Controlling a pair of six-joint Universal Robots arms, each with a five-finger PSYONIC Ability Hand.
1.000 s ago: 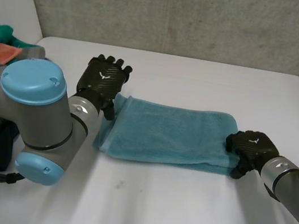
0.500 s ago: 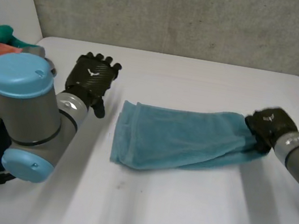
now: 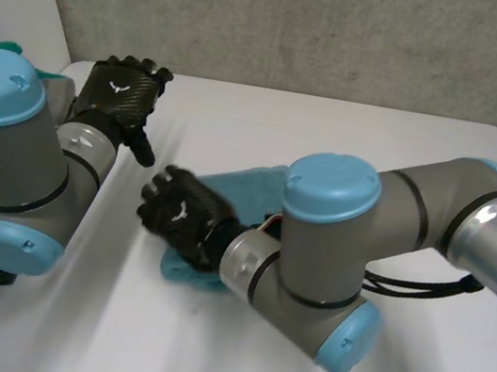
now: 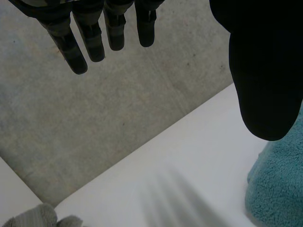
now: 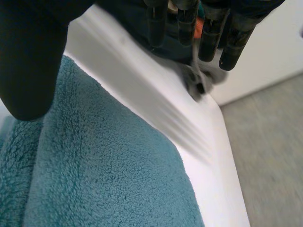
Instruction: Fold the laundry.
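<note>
While the teal towel [image 3: 251, 183] lies on the white bench [image 3: 352, 137], the right hand [image 3: 181, 218] is over its end nearer the left arm, fingers straight, grasping nothing; the left hand [image 3: 118, 96], also released, is near the bench's far left corner, apart from the towel

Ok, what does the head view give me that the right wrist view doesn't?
Head view adds the open left hand, apart from the towel, and the right arm stretched across. Right wrist view adds the right hand seen from the palm side, its fingers straight and holding nothing, and a grey crumpled cloth past them. Both show the teal terry towel under that hand on the white table.
</note>
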